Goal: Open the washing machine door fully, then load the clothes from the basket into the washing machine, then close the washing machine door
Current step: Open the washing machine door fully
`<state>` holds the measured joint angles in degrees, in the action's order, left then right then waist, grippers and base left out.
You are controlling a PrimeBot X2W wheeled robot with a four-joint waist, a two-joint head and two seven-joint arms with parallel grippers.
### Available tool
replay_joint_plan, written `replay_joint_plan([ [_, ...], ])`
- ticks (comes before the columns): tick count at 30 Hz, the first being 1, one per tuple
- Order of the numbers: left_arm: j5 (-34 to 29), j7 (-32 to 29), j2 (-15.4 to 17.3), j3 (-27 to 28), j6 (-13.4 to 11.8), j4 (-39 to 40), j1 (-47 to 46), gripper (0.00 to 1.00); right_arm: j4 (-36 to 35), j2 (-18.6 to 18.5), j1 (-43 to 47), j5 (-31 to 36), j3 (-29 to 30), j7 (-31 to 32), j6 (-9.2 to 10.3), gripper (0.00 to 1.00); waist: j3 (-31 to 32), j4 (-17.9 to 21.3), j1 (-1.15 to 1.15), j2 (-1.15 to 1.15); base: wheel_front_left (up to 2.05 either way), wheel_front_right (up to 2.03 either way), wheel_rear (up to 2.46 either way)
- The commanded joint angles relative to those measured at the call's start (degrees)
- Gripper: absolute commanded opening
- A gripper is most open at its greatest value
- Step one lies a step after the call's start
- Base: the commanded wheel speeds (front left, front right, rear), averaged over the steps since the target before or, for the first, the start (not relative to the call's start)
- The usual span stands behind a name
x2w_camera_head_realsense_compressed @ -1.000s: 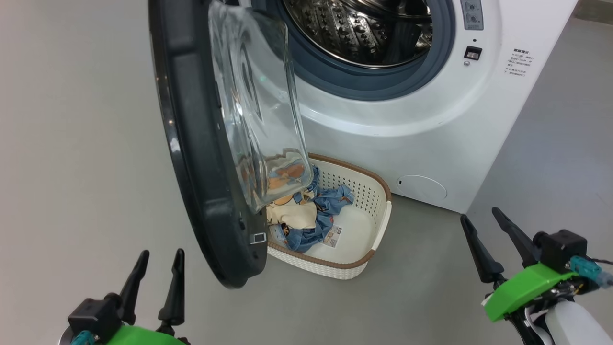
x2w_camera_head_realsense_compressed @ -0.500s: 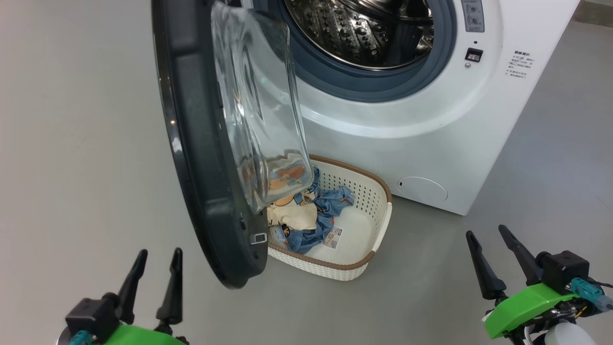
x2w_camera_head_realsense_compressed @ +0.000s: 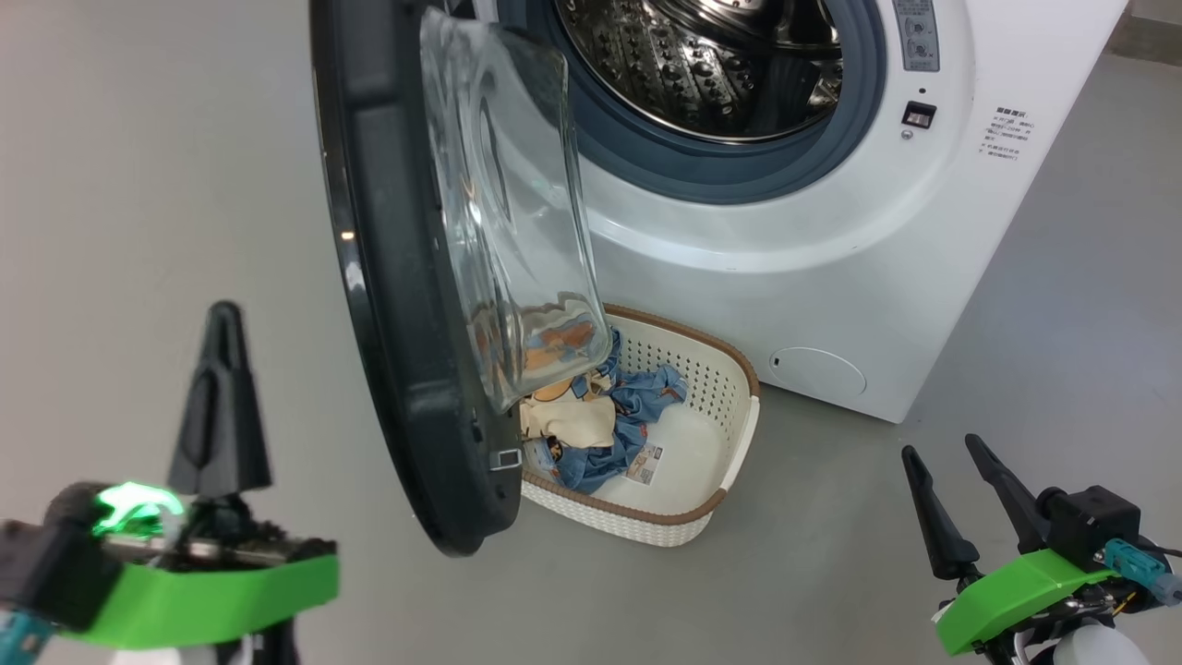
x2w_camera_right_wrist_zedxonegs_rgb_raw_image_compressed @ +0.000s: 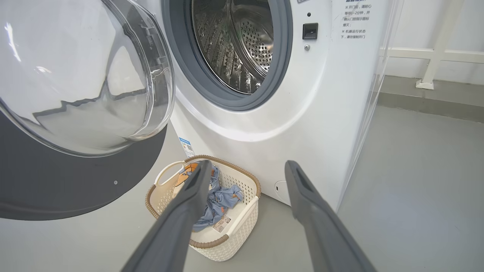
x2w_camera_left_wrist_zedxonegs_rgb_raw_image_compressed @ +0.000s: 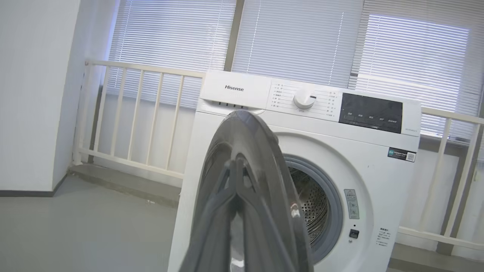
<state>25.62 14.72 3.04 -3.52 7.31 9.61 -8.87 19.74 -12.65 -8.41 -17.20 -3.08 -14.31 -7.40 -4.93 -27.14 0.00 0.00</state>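
Down at 8 o'clock of my head view sits my left gripper [x2w_camera_head_realsense_compressed: 220, 397], fingers pinched together on nothing and clear of the door [x2w_camera_head_realsense_compressed: 397, 277]. Right gripper [x2w_camera_head_realsense_compressed: 960, 503] is at 4 o'clock, fingers spread, also empty.

So yeah, I'm on step one. The door stands about halfway, edge-on toward me, running from 12 down toward 6, with its glass bowl [x2w_camera_head_realsense_compressed: 517, 203] bulging toward 3. Not fully open imo.

Right under it on the floor [x2w_camera_head_realsense_compressed: 138, 185] is the basket [x2w_camera_head_realsense_compressed: 729, 434], just in front of the washer [x2w_camera_head_realsense_compressed: 831, 231]. The clothes [x2w_camera_head_realsense_compressed: 600, 429] are piled at its 9 o'clock end, partly behind the glass.

Next move as I read it: bring the closed left fingers to the door's rim and swing it further toward 9. I'm on its outer side though, so a plain push would shut it. I'd have to hook the edge or reach round to the inner face. Clothes come after that.
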Motion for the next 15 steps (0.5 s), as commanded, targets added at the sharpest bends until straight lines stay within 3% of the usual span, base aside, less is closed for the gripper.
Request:
replay_joint_plan([
  [1, 0.49, 0.28, 0.34, -0.2, 0.18, 3.18, -1.84, 0.0, -1.61, -0.49, -0.13, 0.58, -1.2, -0.69, -0.09, 1.0, -0.04, 0.07, 0.0, 0.0, 0.0, 0.0, 0.0],
  [6, 0.35, 0.28, 0.17, -7.39, 0.18, 7.05, -1.62, 0.0, -1.86, -0.59, -0.14, 0.58, -1.37, -0.69, -0.09, 1.0, -0.19, 0.4, 0.0, 0.0, 0.0, 0.0, 0.0],
  [9, -0.33, 0.28, 0.79, -14.49, 0.18, 7.62, -0.93, 0.0, -1.99, -0.73, -0.11, 0.54, -1.35, -0.69, -0.09, 1.0, -0.3, 0.59, 0.0, 0.0, 0.0, 0.0, 0.0],
  [15, 2.52, 0.28, 1.47, -22.68, 0.18, 0.73, 0.65, 0.0, -1.98, -0.92, -0.39, 0.32, -1.73, -0.69, -0.09, 1.0, -0.75, 0.9, 0.0, 0.0, 0.0, 0.0, 0.0],
])
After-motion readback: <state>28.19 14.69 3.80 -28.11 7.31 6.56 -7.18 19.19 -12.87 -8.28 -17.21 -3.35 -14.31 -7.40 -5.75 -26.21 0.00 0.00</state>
